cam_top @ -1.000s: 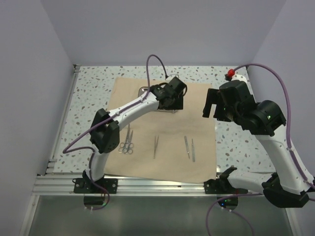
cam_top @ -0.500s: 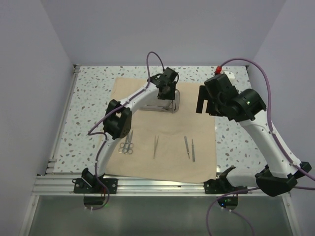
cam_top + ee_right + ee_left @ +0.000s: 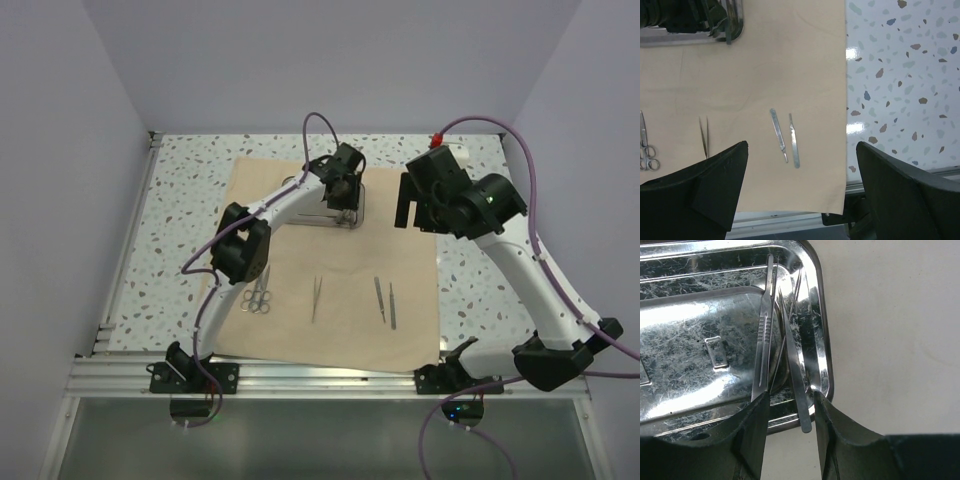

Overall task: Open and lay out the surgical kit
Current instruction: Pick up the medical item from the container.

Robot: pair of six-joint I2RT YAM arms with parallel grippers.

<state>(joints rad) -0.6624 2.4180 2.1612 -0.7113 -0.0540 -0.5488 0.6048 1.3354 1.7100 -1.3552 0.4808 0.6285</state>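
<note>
1. Surgical kit: unwrapped and lying mid-table. We log outward from the left gripper.
2. Its fingers stand apart, low over one rim of the tray. They straddle the blunt end of the pointed tweezers, which overhangs that rim. Nothing is clamped.
3. A ridged flat handle lies just beside the tweezers, and its lower end passes behind one finger.
4. We judge the step in hand to be picking one tool from the tray. To do it well, we would centre on the overhanging tweezer end, close on it alone, and lift straight up so handle and tray are not dragged.
5. The tray sits on the far part of the cloth. Nearer the bases lie scissors, a second pair of tweezers and two slim handles.
6. The right gripper has its jaws wide apart and empty, above the cloth's right side, near the speckled table.
7. We can read no brand or writing. A small stamped rectangle in the tray floor shows no lettering.
</note>
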